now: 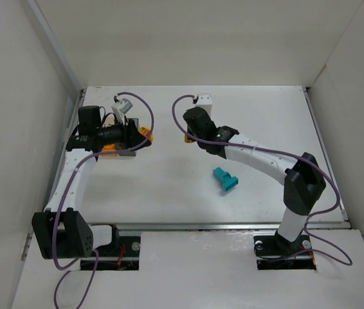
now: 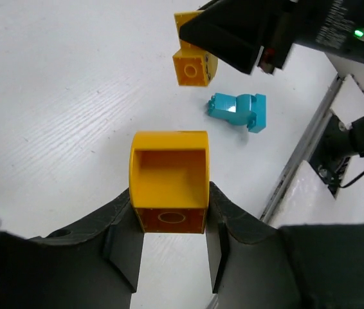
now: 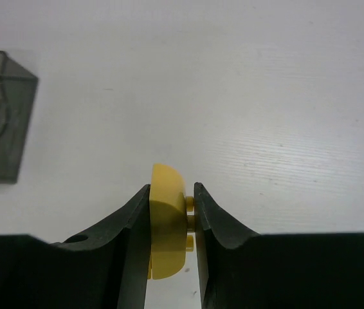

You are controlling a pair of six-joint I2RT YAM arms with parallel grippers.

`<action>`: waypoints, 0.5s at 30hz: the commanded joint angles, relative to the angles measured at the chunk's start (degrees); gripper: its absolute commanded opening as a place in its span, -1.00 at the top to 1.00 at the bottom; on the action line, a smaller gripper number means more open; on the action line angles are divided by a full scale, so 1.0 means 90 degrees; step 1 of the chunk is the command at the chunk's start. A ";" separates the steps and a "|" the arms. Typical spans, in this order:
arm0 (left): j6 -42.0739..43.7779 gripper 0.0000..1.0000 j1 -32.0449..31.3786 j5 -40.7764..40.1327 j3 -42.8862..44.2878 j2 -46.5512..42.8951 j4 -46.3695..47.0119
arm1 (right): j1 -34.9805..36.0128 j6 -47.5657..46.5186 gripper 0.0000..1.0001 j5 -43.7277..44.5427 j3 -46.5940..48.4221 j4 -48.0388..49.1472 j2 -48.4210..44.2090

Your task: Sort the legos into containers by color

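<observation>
White bench, two pieces gripped.
An orange block is gripped by the left pincer, a yellow piece by the right pincer; a teal block is seen on the bench.

Reading the overhead view, I place the block on the surface at 4 o'clock from centre, well apart from the containers at 9 o'clock. The left gripper, a lego piece between its fingers, sits just beside the containers. The right gripper, holding a second piece, sits at 12 o'clock, behind the block.
</observation>
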 commanded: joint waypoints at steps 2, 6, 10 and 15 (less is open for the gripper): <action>0.0384 1.00 -0.0016 -0.0258 0.0021 -0.0444 -0.0148 | -0.0082 0.0234 1.00 0.0008 -0.0102 -0.0067 -0.0308; 0.0384 1.00 0.0043 -0.1881 -0.0048 -0.0445 -0.0021 | -0.0082 0.0234 1.00 -0.0226 -0.0044 -0.0067 -0.0249; 0.0238 1.00 0.0636 -0.4279 0.0146 -0.0046 0.0573 | -0.0082 0.0234 1.00 -0.0227 -0.0102 -0.0009 -0.0249; 0.0412 1.00 0.1029 -0.5503 0.0274 0.0570 0.1374 | -0.0082 0.0175 1.00 -0.0354 -0.0181 0.0108 -0.0249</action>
